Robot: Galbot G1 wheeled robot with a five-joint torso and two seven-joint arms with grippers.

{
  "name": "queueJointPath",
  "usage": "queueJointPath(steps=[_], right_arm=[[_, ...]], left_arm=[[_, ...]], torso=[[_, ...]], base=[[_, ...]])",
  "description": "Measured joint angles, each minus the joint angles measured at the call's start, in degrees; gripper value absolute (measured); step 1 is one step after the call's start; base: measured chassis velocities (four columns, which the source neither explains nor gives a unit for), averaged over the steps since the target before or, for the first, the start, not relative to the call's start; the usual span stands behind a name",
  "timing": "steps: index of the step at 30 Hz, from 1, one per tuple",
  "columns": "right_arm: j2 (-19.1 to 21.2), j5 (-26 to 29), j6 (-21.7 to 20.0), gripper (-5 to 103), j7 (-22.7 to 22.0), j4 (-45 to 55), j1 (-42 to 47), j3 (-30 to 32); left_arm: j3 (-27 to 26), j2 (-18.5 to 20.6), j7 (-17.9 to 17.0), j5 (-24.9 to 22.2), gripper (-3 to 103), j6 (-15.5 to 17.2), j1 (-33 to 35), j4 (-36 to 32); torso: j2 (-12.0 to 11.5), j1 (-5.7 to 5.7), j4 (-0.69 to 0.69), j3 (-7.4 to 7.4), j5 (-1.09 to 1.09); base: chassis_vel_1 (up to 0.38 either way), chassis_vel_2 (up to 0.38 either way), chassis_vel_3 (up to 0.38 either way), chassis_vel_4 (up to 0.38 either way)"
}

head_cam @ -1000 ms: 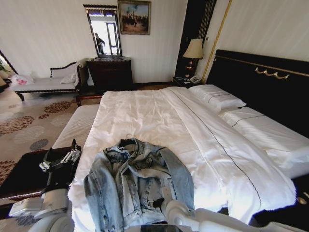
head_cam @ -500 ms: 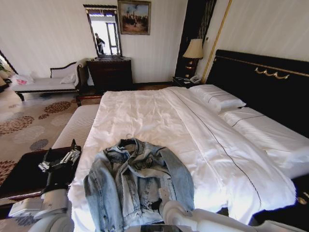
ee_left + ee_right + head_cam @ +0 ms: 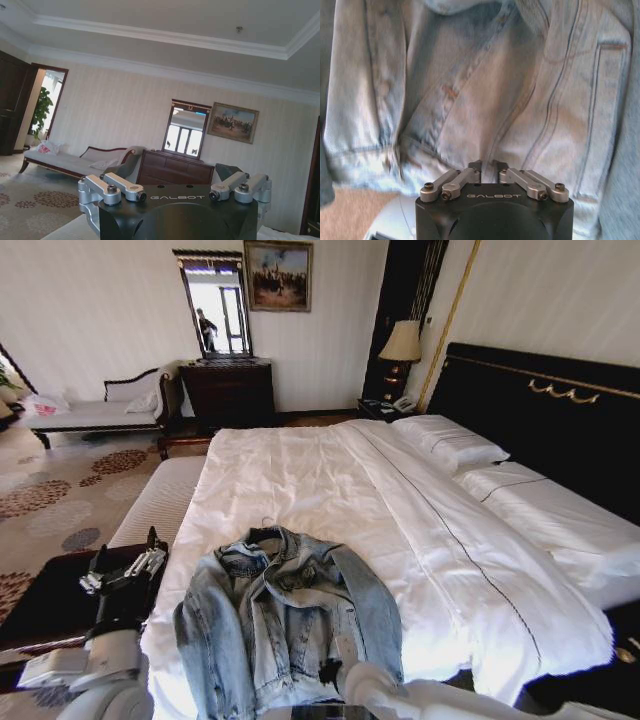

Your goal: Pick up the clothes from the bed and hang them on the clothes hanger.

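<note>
Denim jacket [image 3: 285, 615], light blue and faded, lies spread open on the near left corner of the bed [image 3: 330, 480], collar toward the far side, on the white sheet. White pillows [image 3: 450, 440] rest at the far right against the tall black headboard [image 3: 540, 400]. The right pincer [image 3: 487, 167] sits low over the jacket's near hem, its tips pressed together right at the fabric; whether cloth is caught between them cannot be told. The left pincer [image 3: 125, 570] hangs raised off the bed's near left side, above a dark bench [image 3: 50, 600], its fingers spread. Beyond the bed stand a dark dresser [image 3: 228, 390] with a mirror [image 3: 215, 305], a daybed [image 3: 95, 410] at far left and a lamp [image 3: 402, 342].
</note>
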State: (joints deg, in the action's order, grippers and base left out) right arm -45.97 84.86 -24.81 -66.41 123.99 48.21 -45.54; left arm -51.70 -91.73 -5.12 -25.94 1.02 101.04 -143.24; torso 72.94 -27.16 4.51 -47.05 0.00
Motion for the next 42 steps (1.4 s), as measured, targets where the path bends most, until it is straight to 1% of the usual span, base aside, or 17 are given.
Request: queueJointPath(steps=[3,4,11,16,17,25,31,32,34,35,36,37,38,39,40,41,42], right_arm=[[1.1,0.0,-1.0,3,-0.3,1.3,0.6,-0.5],[1.1,0.0,-1.0,1,-0.3,1.4,0.7,-0.5],[0.7,0.0,-0.8,0,-0.1,1.2,1.0,-0.1],[2.0,-0.3,-1.8,0,-0.4,1.5,1.3,-1.4],[4.5,-2.0,-4.0,0,-1.1,1.5,2.2,-4.5],[5.0,-5.6,-4.5,0,-1.1,-1.5,4.7,-5.5],[4.6,-9.4,-4.0,0,0.8,-2.6,5.4,-5.8],[4.6,-11.5,-3.3,-3,2.5,-2.6,5.5,-5.8],[4.7,-15.4,-0.9,7,6.7,-2.5,5.5,-5.7],[4.8,-17.8,0.9,7,9.5,-2.6,5.3,-5.5],[5.1,-20.4,2.9,12,12.3,-2.8,5.0,-5.3],[5.1,-20.4,2.9,12,12.3,-2.8,5.0,-5.3],[5.4,-22.6,5.0,17,15.1,-2.8,4.7,-4.9],[5.9,-25.4,8.4,22,19.8,-2.7,4.4,-4.7],[6.8,-27.3,10.8,27,23.5,-2.5,4.1,-4.2],[6.8,-27.3,10.8,27,23.5,-2.5,4.1,-4.2],[7.3,-28.4,12.4,33,25.9,-2.2,3.9,-3.8]], left_arm=[[0.1,-0.1,0.0,0.0,100,0.0,0.0,0.0],[0.1,-0.2,0.0,0.0,100,-0.1,-0.1,0.0],[0.1,-0.2,0.0,0.0,100,-0.2,0.2,0.0],[-0.2,-0.2,-0.1,0.0,100,-0.2,0.5,0.0],[-0.3,-0.1,-0.1,-0.1,100,-0.2,0.7,0.0],[-0.5,0.1,-0.2,-0.3,100,-0.2,0.8,0.0],[-0.7,0.3,-0.3,-0.4,100,-0.2,0.7,0.0],[-0.8,0.4,-0.3,-0.5,100,-0.2,0.7,0.0],[-0.9,0.5,-0.3,-0.6,100,-0.2,0.7,0.0],[-0.9,0.6,-0.3,-0.6,100,-0.2,0.7,0.0],[-0.9,0.6,-0.3,-0.6,100,-0.2,0.7,0.0],[-0.9,0.6,-0.3,-0.6,100,-0.2,0.7,0.0],[-0.9,0.6,-0.3,-0.6,100,-0.2,0.6,0.0],[-0.9,0.6,-0.3,-0.6,100,-0.2,0.6,0.0],[-0.8,0.6,-0.3,-0.6,100,-0.2,0.6,0.0],[-0.8,0.6,-0.3,-0.6,100,-0.2,0.6,0.0],[-0.7,0.6,-0.3,-0.6,100,-0.2,0.5,0.0]], torso=[[0.0,0.0,0.0,0.0,0.0],[0.0,0.0,0.0,0.0,0.0],[0.0,0.0,-0.01,0.0,0.0],[0.0,-0.01,-0.01,0.0,0.01],[0.0,0.0,0.0,0.0,0.0],[0.0,0.0,-0.01,0.0,-0.02],[0.0,0.0,-0.04,0.0,-0.14],[0.0,0.0,-0.03,0.01,-0.15],[0.0,0.0,-0.02,0.01,-0.14],[0.0,0.0,0.0,0.0,-0.06],[0.0,0.0,0.01,0.0,0.02],[0.0,0.0,0.01,0.0,0.02],[0.0,0.0,0.02,0.0,0.12],[0.0,0.0,0.02,-0.01,0.21],[0.0,-0.01,0.02,-0.01,0.13],[0.0,-0.01,0.02,-0.01,0.13],[0.0,-0.02,0.01,0.0,0.08]], base=[[0.0,0.0,0.0,0.0],[0.0,0.0,0.0,0.0],[0.0,0.0,0.0,0.0],[0.0,0.0,0.0,0.0],[0.0,0.0,0.0,0.0],[0.0,0.0,0.0,0.0],[0.0,0.0,0.0,0.0],[0.0,0.0,0.0,0.0],[0.0,0.0,0.0,0.0],[0.0,0.0,0.0,0.0],[0.0,0.0,0.0,0.0],[0.0,0.0,0.0,0.0],[0.0,0.0,0.0,0.0],[0.0,0.0,0.0,0.0],[0.0,0.0,0.0,0.0],[0.0,0.0,0.0,0.0],[0.0,0.0,0.0,0.0]])
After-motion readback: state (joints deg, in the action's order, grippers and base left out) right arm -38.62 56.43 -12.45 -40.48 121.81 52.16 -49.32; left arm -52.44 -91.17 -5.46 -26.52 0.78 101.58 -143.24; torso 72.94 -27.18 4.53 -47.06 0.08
